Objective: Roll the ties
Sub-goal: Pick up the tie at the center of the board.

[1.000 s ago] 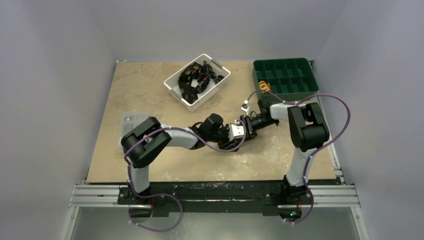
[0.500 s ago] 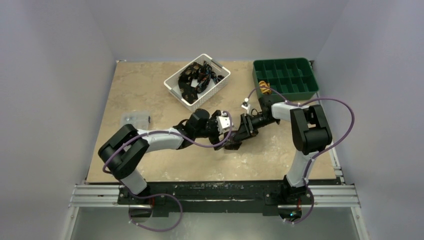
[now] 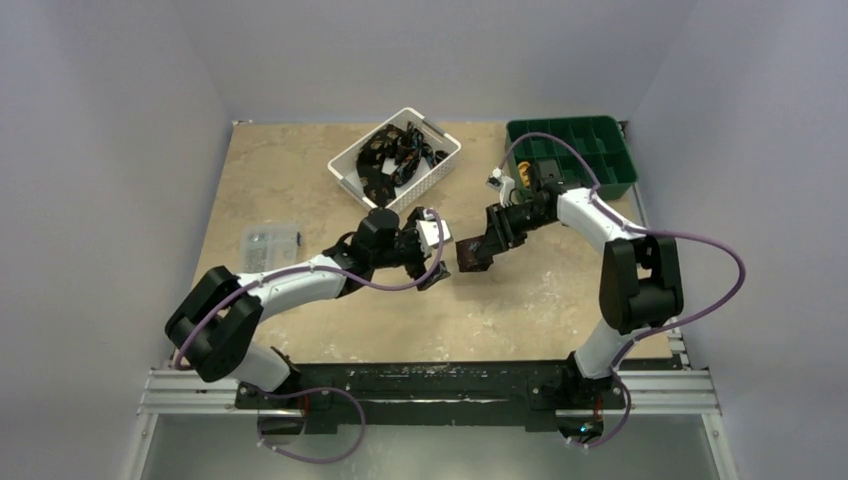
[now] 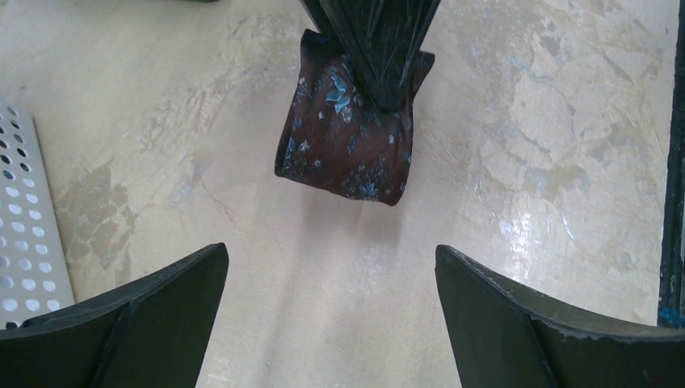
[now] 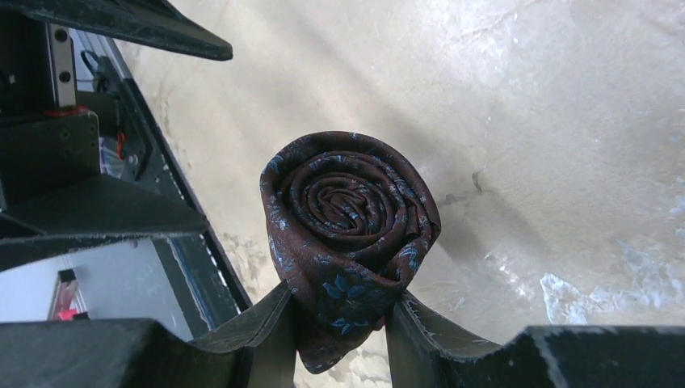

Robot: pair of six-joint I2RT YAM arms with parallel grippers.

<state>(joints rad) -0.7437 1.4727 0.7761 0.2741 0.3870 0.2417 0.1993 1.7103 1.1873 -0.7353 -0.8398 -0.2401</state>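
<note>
Ties (image 3: 398, 152) share a tan table (image 3: 300, 180) w/ a green compartment tray (image 3: 560, 122) at far right & a white basket (image 3: 352, 190) at far centre, where they lie in a dark loose heap. L end effector (image 4: 329, 250), mid-table, has its jaws spread wide w/ nothing between them & points at the R end effector (image 5: 341, 303) close by. R's jaws are pinched narrow on one rolled tie (image 5: 351, 210), brown-black w/ pale blue flowers, wound in a tight spiral over mid-table; can't tell if it touches the table.
</note>
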